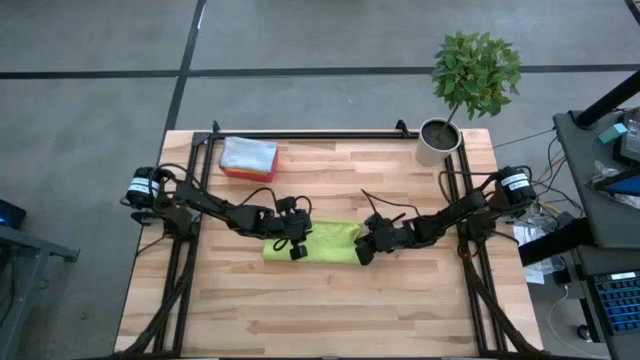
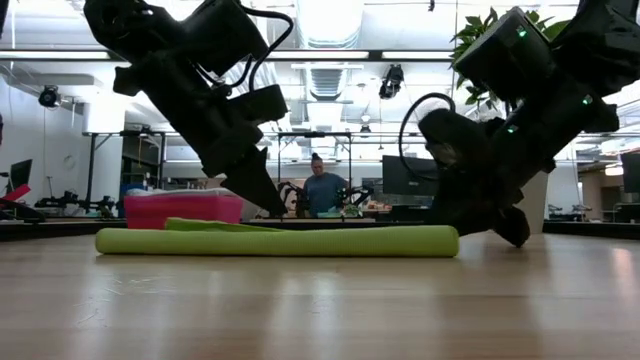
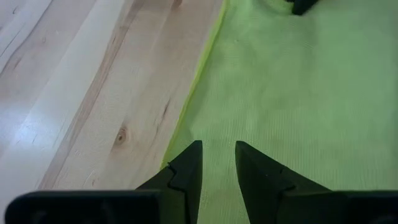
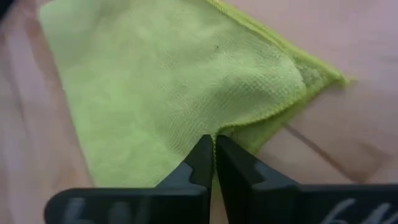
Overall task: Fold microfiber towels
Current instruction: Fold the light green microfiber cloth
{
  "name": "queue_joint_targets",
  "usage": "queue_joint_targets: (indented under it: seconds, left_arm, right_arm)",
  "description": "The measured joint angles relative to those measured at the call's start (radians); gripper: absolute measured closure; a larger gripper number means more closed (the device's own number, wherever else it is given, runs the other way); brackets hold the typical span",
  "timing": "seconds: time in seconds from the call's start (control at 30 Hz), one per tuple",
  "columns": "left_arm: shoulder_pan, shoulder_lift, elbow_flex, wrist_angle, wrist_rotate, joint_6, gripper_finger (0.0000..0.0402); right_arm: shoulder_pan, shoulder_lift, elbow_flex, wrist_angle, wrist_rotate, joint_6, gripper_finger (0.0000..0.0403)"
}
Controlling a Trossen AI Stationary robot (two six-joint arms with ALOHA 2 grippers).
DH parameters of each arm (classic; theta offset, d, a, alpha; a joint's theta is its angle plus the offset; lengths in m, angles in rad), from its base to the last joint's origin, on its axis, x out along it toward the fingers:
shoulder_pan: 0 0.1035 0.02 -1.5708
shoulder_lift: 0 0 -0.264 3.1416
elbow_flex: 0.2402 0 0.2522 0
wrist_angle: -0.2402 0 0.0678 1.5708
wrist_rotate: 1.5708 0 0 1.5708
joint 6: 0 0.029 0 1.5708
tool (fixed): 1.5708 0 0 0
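A lime green towel (image 1: 318, 242) lies folded flat at the table's middle; in the low view (image 2: 280, 241) it shows as a long low band. My left gripper (image 1: 297, 250) stands low over the towel's left part, near its edge (image 3: 186, 112), with its fingers a little open. My right gripper (image 1: 362, 254) is shut at the towel's right end, on the top layer's hem. A light blue towel (image 1: 250, 153) lies in the pink-red bin (image 1: 240, 172) at the far left. The other towels are out of view. My left gripper slants down from the table's left over the towel (image 3: 286, 93); I cannot tell whether its fingertips (image 3: 189, 155) touch the cloth. My right gripper pinches the hem of the towel's top layer (image 4: 239, 127) at the very tips of its fingers, slanting down from the table's right. The towel lies flat and slack on the table, with a lower layer's corner (image 4: 323, 76) showing beside it.
A potted plant (image 1: 440, 138) stands at the far right corner. The bin also shows in the low view (image 2: 182, 208), behind the towel. Bare wood lies all along the near side (image 1: 320, 310). A person (image 2: 322, 190) sits in the room beyond the table.
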Motion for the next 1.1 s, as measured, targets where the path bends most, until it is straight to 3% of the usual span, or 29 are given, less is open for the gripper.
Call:
queue_joint_targets:
  seconds: [0.17, 0.53, 0.83, 1.1]
  left_arm:
    - [0.000, 0.000, -0.001, 0.001, 0.000, -0.001, 0.0320]
    - [-0.005, 0.037, -0.002, 0.024, 0.007, -0.028, 0.0320]
    - [-0.006, 0.080, 0.000, 0.037, 0.010, -0.029, 0.0320]
    - [-0.007, 0.119, 0.001, 0.064, 0.011, -0.038, 0.0320]
  right_arm:
    - [-0.006, -0.080, -0.002, -0.116, 0.007, 0.020, 0.0381]
    - [-0.004, -0.231, 0.000, -0.341, -0.004, 0.053, 0.0301]
    - [-0.004, -0.132, 0.005, -0.300, -0.028, 0.120, 0.0221]
    - [-0.009, 0.001, 0.005, 0.019, -0.083, 0.068, 0.0174]
